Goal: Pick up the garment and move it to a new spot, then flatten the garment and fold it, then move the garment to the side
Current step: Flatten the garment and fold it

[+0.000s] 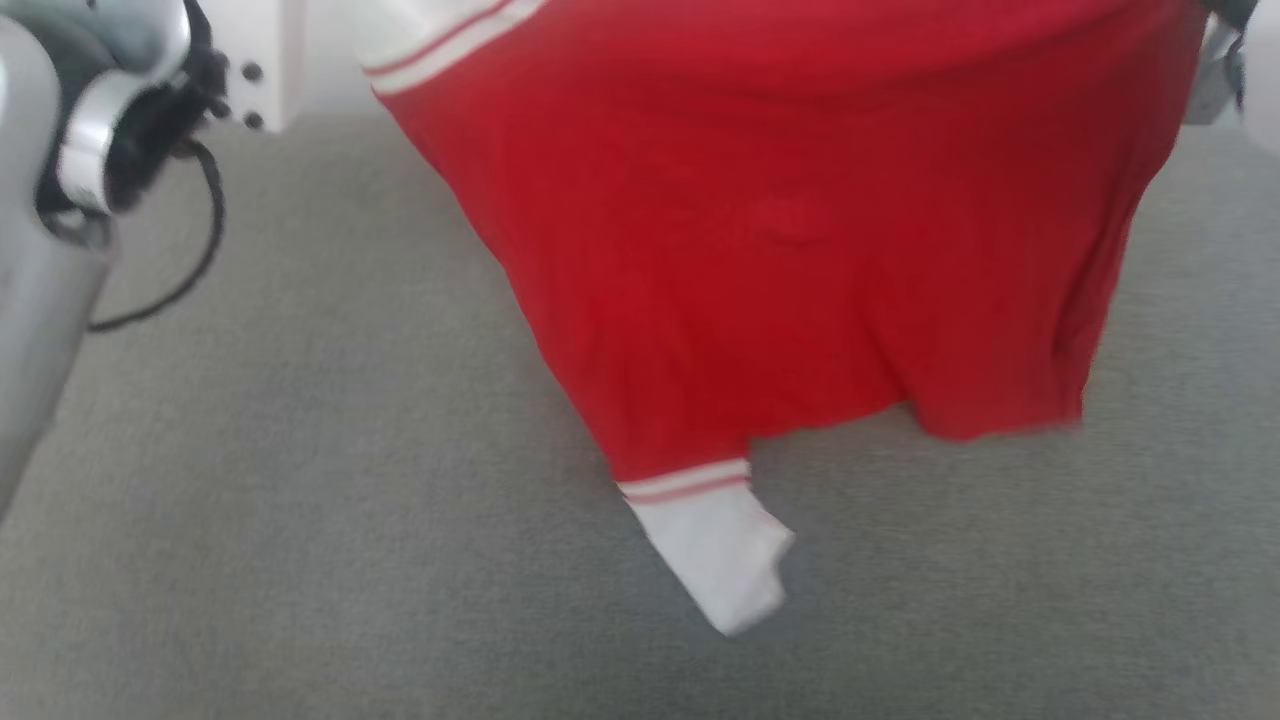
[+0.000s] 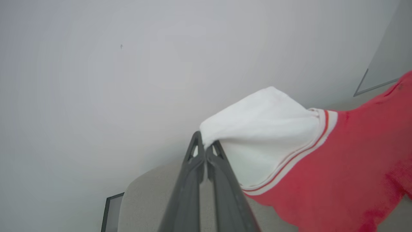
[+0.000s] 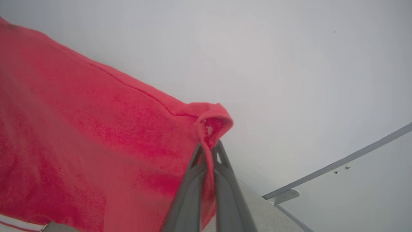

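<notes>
The garment (image 1: pixel 780 230), a bright red shirt with white sleeves and striped bands, hangs spread in the air above the grey surface. One white sleeve (image 1: pixel 720 555) dangles at its lower edge. In the left wrist view my left gripper (image 2: pixel 205 145) is shut on the other white sleeve (image 2: pixel 257 129) of the garment (image 2: pixel 338 167). In the right wrist view my right gripper (image 3: pixel 209 146) is shut on a red hem corner of the garment (image 3: pixel 96 145). The left arm's pale forearm (image 1: pixel 60 200) shows at the head view's left edge.
A grey fabric surface (image 1: pixel 300 500) lies below the hanging shirt. A black cable (image 1: pixel 190 260) loops off the left arm. The white part with bolts (image 1: pixel 255 60) at the back left belongs to the left arm. A pale wall (image 2: pixel 128 80) is behind.
</notes>
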Motion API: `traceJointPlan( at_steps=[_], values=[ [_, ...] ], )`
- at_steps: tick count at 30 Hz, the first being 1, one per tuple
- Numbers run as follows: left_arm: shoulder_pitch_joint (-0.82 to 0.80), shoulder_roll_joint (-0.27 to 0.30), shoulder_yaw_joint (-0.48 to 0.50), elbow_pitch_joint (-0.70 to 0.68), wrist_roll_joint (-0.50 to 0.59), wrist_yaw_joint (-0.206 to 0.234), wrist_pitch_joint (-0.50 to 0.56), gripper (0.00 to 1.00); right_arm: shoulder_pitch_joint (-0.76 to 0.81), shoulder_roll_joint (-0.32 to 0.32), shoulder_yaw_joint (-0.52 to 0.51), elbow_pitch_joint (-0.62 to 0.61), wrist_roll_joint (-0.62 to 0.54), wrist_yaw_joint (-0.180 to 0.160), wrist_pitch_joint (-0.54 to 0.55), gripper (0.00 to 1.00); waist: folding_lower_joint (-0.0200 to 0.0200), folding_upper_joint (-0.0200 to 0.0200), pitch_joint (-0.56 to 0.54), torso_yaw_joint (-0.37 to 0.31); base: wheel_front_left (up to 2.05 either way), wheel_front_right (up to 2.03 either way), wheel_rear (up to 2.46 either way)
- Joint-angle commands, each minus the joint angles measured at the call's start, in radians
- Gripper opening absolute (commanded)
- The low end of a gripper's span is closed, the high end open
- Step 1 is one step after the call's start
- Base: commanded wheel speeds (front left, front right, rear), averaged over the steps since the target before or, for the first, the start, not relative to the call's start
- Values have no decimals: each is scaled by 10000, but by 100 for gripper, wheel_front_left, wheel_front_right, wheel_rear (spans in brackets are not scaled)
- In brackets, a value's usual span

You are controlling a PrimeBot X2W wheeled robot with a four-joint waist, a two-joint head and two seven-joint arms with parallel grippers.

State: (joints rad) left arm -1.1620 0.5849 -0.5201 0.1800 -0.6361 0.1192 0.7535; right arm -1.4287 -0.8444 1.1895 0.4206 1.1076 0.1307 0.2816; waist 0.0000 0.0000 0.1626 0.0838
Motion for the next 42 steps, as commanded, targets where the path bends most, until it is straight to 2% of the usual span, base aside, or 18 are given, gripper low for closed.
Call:
traceJointPlan(
  at_steps=[1, 6, 11, 18, 23, 26, 28, 31, 34, 38, 42],
  values=[
    [-314, -35, 7, 238, 76, -72, -95, 0, -102, 17, -103, -61, -74, -2, -159, 0, 0, 0, -271, -269, 0, 0, 0],
    [-942, -185, -31, 980, 271, -294, -453, 0, -231, 135, -363, 279, -388, -2, -526, 0, 0, 0, -269, -403, 0, 0, 0],
    [-1870, -610, -35, 1998, 725, -394, -1644, 0, -445, 702, -745, 1224, -970, 0, -1336, 0, 0, 0, 324, -518, 0, 0, 0],
    [-3742, -1402, -2, 3499, 1811, -31, -4316, 0, -1371, 1712, -1314, 3223, -2152, -2, -3013, 0, 0, 0, 1833, -595, 0, 0, 0],
    [-5273, -1931, 49, 4576, 2604, 528, -6591, 0, -2411, 2366, -1916, 4996, -3454, -5, -4992, 0, 0, 0, 2794, -497, 0, 0, 0],
    [-6017, -2154, 129, 5050, 2922, 820, -7885, 0, -2987, 2715, -2451, 5858, -4259, -6, -5414, 0, 0, 0, 3206, -372, 0, 0, 0],
    [-6337, -2367, 192, 5377, 2987, 929, -8631, 0, -3233, 2793, -2908, 5976, -4863, -6, -5461, 0, 0, 0, 3414, -253, 0, 0, 0],
    [-6214, -2587, 41, 5936, 2892, 558, -9217, 0, -2572, 2927, -3436, 5812, -5442, -5, -5456, 0, 0, 0, 3527, -67, 0, 0, 0],
    [-5673, -2779, -155, 6507, 2696, 87, -9301, 0, -1903, 2949, -3587, 5771, -5692, -6, -5458, 0, 0, 0, 3411, 94, 0, 0, 0],
    [-4663, -2945, -488, 7126, 2261, -918, -8797, 0, -605, 2978, -2954, 5834, -5386, -5, -5350, 0, 0, 0, 3021, 269, 0, 0, 0],
    [-3226, -3000, -803, 7379, 1810, -1776, -7815, 0, 500, 2738, -2354, 5305, -4409, -6, -4904, 0, 0, 0, 2544, 339, 0, 0, 0]
  ],
)
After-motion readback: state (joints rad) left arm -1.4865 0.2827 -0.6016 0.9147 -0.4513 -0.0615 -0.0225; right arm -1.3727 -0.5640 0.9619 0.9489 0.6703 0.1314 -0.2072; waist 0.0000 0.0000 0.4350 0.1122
